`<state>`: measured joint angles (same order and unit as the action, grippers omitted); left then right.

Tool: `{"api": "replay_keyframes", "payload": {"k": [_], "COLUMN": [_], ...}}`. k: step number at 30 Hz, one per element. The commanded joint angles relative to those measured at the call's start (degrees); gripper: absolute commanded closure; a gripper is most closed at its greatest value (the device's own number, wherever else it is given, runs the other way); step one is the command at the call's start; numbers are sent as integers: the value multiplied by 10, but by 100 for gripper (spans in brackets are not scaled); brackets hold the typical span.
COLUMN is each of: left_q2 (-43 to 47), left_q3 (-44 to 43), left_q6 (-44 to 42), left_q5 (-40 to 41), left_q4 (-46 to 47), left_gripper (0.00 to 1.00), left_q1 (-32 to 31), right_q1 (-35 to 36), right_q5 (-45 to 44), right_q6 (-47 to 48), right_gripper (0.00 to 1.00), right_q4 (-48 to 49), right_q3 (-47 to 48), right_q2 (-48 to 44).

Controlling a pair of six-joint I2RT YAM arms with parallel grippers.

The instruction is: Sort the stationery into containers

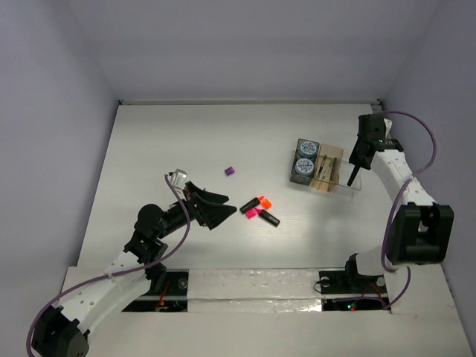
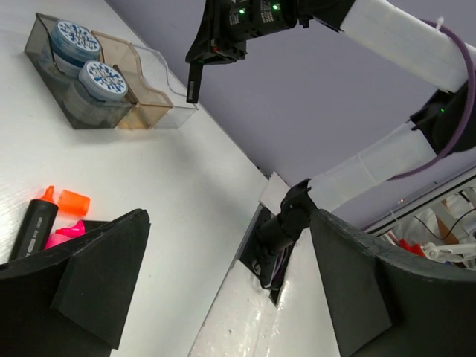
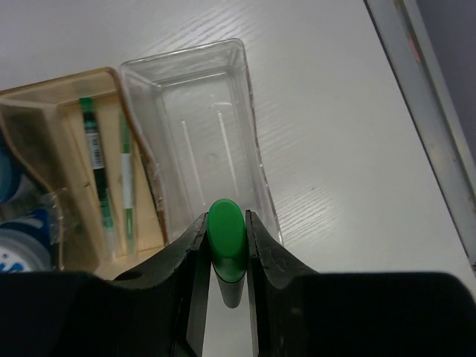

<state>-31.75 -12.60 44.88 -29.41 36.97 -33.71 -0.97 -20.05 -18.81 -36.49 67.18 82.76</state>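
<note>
My right gripper (image 3: 225, 222) is shut on a green-capped highlighter (image 3: 225, 236) and hangs over the near end of the clear box (image 3: 195, 126); in the top view this gripper (image 1: 356, 165) is at the box's (image 1: 343, 178) right side. The tan insert (image 3: 71, 160) holds thin green pens. Two round blue-and-white pieces (image 1: 306, 155) sit in the dark grey holder (image 1: 294, 172). An uncapped orange highlighter (image 1: 256, 202) and an uncapped pink one (image 1: 252, 213) lie mid-table, just right of my open, empty left gripper (image 1: 227, 207). A purple cap (image 1: 230, 171) lies apart.
The white rail (image 1: 253, 286) with both arm bases runs along the near edge. The walls stand close on the left, far and right sides. In the left wrist view the loose orange cap (image 2: 73, 202) lies beside the orange highlighter (image 2: 36, 225), past the left finger (image 2: 97, 275).
</note>
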Motion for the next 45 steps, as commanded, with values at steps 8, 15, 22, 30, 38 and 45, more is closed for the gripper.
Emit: {"api": "replay_keyframes", "payload": {"k": [8,15,22,30,38,45], "left_q2": [-42,-73,-93,-148,-197,-206], "left_q3": [10,14,10,-9,-1,4], "left_q6": [-35,-38,-41,-39,-18,-7], "left_q5": [27,38,55,102,132,146], "left_q4": [11,7,-1,12,30,30], "left_gripper": [34,54,80,100,100,100], "left_q1": [-24,-30,-36,-91,-118,-118], "right_q1": [-8,-8,-8,133,296,348], "right_q5": [-29,-17,42,369,436,383], "right_q6": [44,37,19,-37,-79,-42], "right_gripper": [92,47,33,100,64,43], "right_q4": [-21,20,48,207,281,266], "right_q3": [85,63,52,-130,-283,-279], "right_q2": [113,128,29,-161,-154,-81]}}
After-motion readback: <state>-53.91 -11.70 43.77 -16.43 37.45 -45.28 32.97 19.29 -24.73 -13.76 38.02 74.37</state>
